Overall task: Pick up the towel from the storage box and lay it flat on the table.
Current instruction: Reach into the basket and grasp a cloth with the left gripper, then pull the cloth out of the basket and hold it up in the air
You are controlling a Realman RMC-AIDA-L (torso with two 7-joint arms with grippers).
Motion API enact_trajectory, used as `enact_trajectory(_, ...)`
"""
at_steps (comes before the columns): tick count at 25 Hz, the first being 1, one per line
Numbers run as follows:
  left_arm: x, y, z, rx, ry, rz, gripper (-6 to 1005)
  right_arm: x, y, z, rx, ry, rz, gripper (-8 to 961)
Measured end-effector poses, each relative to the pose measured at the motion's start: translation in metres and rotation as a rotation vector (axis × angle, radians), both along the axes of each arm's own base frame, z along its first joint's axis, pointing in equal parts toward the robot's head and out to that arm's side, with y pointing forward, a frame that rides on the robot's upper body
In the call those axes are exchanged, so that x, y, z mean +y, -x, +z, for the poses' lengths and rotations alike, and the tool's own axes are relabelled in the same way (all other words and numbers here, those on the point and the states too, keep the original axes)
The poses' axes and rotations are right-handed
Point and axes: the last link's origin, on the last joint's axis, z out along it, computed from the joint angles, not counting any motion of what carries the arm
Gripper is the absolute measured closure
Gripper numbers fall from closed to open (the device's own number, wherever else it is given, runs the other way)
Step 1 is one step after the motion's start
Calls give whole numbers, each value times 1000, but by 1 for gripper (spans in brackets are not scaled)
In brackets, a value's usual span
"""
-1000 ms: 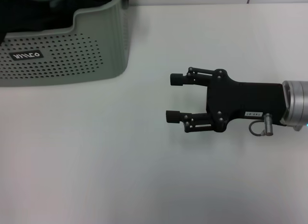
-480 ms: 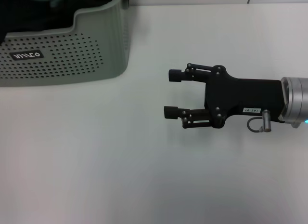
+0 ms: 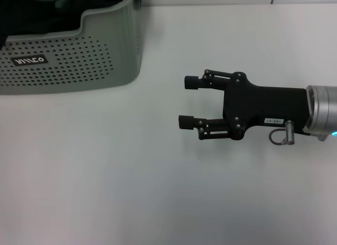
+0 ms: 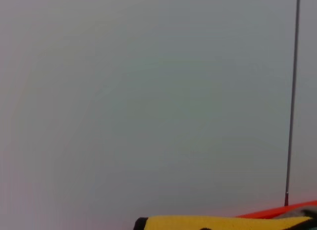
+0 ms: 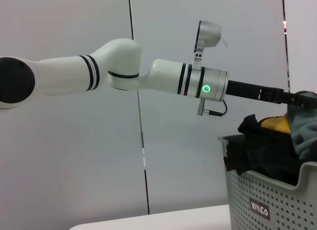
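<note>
The storage box [image 3: 68, 60], a pale grey-green holed basket with a dark label, stands at the table's far left. It also shows in the right wrist view [image 5: 277, 200]. Dark cloth [image 5: 257, 151] is heaped in it, with a yellow piece and a grey-teal piece; I cannot tell the towel apart. My right gripper [image 3: 188, 101] is open and empty over the white table [image 3: 158, 176], to the right of the box and pointing at it. My left gripper [image 5: 303, 98] reaches over the heap above the box, at the edge of the right wrist view.
The left arm [image 5: 124, 74] stretches in the air toward the box in front of a grey panelled wall. The left wrist view shows only that wall and a yellow-and-red edge [image 4: 218, 222].
My right gripper has shifted slightly to the left and a little farther back, still open. The box has not moved.
</note>
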Motion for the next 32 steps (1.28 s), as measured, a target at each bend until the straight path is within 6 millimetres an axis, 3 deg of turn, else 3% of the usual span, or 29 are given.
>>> enact_trajectory(14,-2,-1,6,-104,-11,12,255,-7,-9,2,29,-7,-27,159)
enact_trajectory(25,-4,-3,9,-101,10,-12,716,-21,-20,6,94,-24,-15,160)
enact_trajectory(27,-5,-1,9,-92,12,-14,886,-22,-20,7,98,-28,-14,160)
enact_trajectory(32,-20,-5,11,-122,-24,-124,929,-24,-23,7,109,-26,-26,160)
